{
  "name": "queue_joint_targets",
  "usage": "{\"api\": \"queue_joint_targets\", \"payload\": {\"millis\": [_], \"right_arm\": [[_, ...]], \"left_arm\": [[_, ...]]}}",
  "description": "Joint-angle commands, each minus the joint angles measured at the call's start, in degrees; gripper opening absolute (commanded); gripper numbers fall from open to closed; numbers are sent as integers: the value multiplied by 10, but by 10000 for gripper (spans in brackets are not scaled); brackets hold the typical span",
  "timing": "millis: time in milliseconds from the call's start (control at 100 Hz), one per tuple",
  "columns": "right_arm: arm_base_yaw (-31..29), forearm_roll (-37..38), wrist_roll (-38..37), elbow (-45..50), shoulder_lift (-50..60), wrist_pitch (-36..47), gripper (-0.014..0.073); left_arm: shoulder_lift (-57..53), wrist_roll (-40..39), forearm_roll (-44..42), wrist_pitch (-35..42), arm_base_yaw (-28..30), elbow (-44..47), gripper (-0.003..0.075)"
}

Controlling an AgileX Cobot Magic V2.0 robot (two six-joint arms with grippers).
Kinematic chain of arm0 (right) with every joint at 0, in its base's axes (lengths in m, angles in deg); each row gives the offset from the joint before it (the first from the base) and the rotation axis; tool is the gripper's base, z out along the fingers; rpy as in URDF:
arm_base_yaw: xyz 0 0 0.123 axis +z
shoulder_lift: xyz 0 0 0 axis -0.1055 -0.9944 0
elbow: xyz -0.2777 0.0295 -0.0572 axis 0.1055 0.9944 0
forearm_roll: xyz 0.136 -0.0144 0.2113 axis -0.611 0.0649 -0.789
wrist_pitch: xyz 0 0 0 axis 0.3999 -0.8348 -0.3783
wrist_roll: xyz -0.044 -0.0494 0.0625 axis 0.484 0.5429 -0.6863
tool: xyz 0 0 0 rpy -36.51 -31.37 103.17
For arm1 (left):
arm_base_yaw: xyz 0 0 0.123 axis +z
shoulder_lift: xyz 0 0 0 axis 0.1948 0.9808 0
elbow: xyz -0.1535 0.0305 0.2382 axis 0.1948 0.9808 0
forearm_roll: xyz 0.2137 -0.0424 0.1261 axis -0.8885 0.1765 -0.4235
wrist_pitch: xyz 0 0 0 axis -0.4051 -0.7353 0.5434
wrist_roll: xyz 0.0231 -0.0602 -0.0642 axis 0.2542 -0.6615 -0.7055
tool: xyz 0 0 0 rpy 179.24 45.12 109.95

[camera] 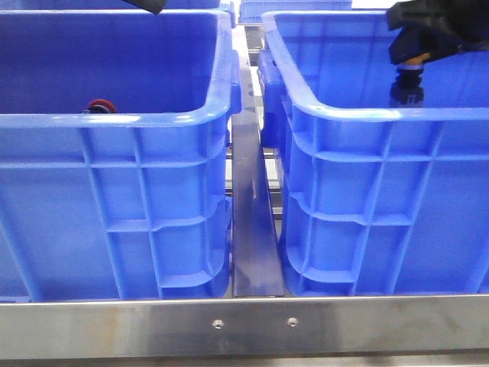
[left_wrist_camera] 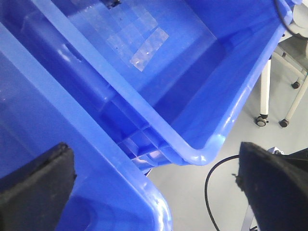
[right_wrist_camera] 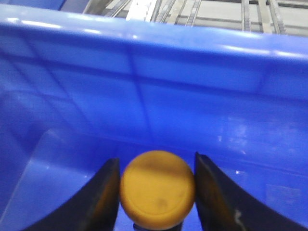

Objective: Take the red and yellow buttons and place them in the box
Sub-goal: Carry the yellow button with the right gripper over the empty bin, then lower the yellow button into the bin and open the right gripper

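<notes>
Two alike blue boxes stand side by side, the left box and the right box. The dark red button lies inside the left box, just behind its front rim. My right gripper hangs inside the right box near its far right, shut on the yellow button, whose domed cap fills the gap between the dark fingers. My left gripper is open and holds nothing, above a box rim; only its dark tip shows in the front view, over the left box.
A narrow gap with a dark metal bar separates the boxes. A steel rail runs along the front. More blue crates stand behind. Grey floor, a black cable and a castor leg lie beyond the boxes' corner.
</notes>
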Motion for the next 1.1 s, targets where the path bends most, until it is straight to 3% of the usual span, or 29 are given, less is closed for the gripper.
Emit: {"api": "queue_joint_targets", "payload": {"millis": [0, 840, 1090], "right_arm": [[0, -23, 8, -37, 5, 11, 235], [0, -70, 8, -75, -84, 19, 246], [-1, -70, 8, -75, -83, 18, 448]], "left_arm": [[-16, -1, 30, 11, -4, -18, 638], [-16, -1, 30, 12, -4, -18, 638], [-16, -1, 30, 12, -4, -18, 638]]}}
